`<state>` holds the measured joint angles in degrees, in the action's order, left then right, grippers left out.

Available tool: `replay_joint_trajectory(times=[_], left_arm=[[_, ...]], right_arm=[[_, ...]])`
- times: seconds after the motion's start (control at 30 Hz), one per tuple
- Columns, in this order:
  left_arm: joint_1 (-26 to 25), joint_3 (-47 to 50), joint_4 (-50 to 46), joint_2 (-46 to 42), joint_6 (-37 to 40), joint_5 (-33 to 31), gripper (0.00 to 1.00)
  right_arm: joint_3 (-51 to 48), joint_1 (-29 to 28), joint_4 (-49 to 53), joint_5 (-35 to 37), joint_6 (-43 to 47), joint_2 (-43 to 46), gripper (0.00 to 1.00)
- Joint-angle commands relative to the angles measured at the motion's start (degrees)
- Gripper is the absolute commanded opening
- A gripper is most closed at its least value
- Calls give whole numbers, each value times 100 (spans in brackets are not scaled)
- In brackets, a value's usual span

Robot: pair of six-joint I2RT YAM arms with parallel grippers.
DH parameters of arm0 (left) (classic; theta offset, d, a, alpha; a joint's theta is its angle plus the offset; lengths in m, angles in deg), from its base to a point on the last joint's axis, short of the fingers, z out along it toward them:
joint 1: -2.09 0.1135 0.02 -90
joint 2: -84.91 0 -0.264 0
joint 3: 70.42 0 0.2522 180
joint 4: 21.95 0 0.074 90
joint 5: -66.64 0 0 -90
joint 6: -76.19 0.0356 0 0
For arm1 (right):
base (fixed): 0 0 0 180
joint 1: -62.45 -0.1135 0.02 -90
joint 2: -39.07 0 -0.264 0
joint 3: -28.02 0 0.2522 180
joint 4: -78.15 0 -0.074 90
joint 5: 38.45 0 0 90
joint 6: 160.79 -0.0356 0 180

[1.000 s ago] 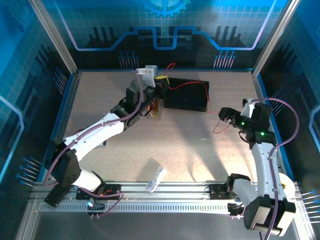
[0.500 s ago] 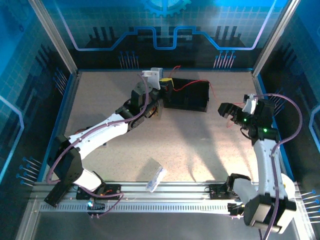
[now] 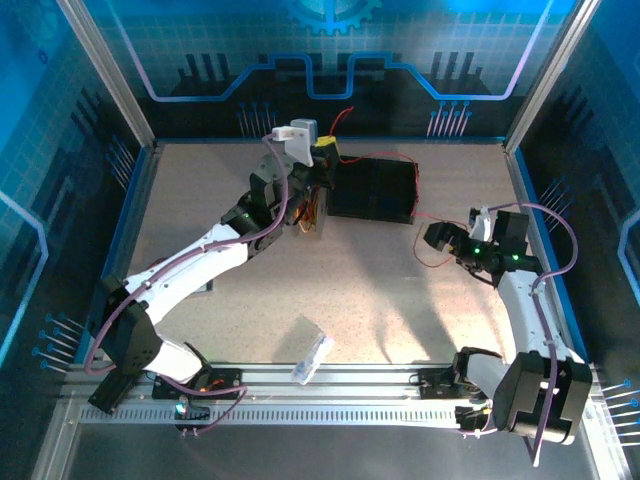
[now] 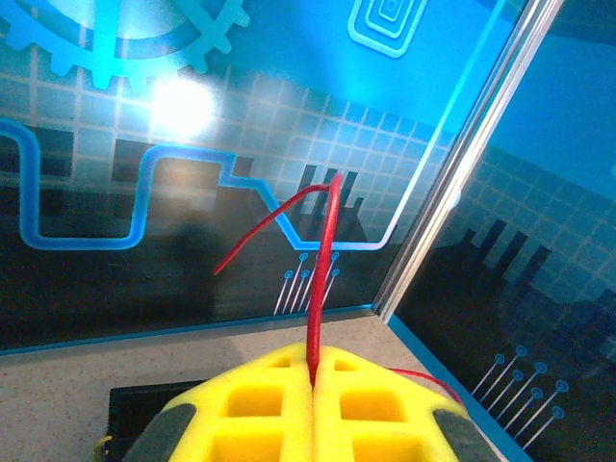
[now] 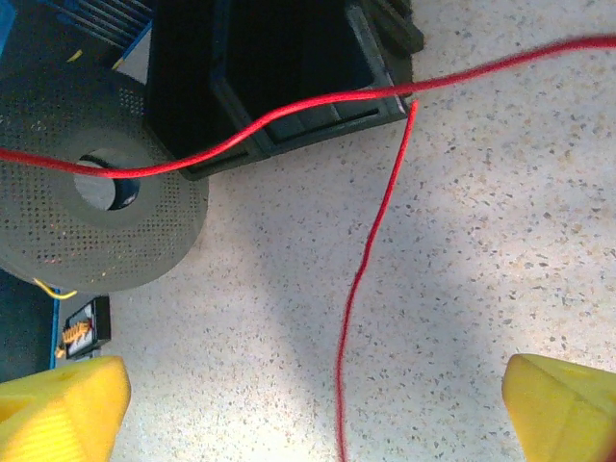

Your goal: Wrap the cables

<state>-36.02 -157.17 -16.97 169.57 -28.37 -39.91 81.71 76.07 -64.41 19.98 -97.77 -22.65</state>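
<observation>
While left pincer [image 4: 315, 373] clamps thin red cable [image 4: 323, 279], right pincer [image 5: 308, 402] spread wide over speckled tabletop [image 5: 481, 241]

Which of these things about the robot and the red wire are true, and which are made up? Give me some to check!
1. The left gripper is shut on the red cable. True.
2. The right gripper is squeezed shut. False: its yellow fingers stand wide apart, so it is open.
3. In the right wrist view, the red cable passes between the right gripper's fingers without being pinched. True.
4. The box at the far side of the table is white. False: it is black.
5. A round spool full of tiny holes sits right beside the box. True.
</observation>
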Motion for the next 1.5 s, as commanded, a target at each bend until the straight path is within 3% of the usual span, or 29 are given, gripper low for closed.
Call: replay_joint_trajectory(times=[0.0, 0.07, 0.2, 0.33, 0.43, 0.53, 0.6, 0.7, 0.8, 0.9, 1.0, 1.23, 1.47], left_arm=[[49, -41, 247, -211, 155, -160, 0], [90, 8, 257, -277, 165, -181, 0], [164, 133, 183, -383, 4, -88, 0], [155, 223, 62, -407, -363, 172, 0], [105, 386, 152, -424, -687, 409, 0], [-14, 526, 258, -442, -842, 470, 0], [-89, 607, 310, -448, -921, 477, 0], [-117, 678, 342, -444, -1087, 575, 0], [-129, 715, 322, -458, -1284, 702, 0], [-150, 783, 291, -518, -1470, 791, 0], [-146, 863, 282, -588, -1613, 859, 0], [-165, 1074, 279, -771, -1915, 1030, 0], [-212, 1195, 327, -829, -2050, 1118, 0]], right_arm=[[-101, 140, -19, 66, -529, -139, 100], [-49, 191, 263, 633, -688, -133, 100], [-145, 553, 409, 871, -910, 123, 100], [-137, 544, 235, 491, -853, 658, 100], [223, 66, 311, 507, -671, 1102, 100], [594, -837, 224, 867, -412, 1607, 100], [680, -1407, -118, 933, -305, 1856, 90], [665, -1940, -1092, 230, -253, 1958, 82], [766, -2463, -1911, -156, -33, 1677, 74], [1374, -3123, -1627, 180, 994, 969, 69], [1664, -3724, -1595, 642, 2256, 352, 57], [2139, -4229, -1777, 1271, 3838, -540, 62], [2349, -4285, -2062, 1303, 4380, -949, 62]])
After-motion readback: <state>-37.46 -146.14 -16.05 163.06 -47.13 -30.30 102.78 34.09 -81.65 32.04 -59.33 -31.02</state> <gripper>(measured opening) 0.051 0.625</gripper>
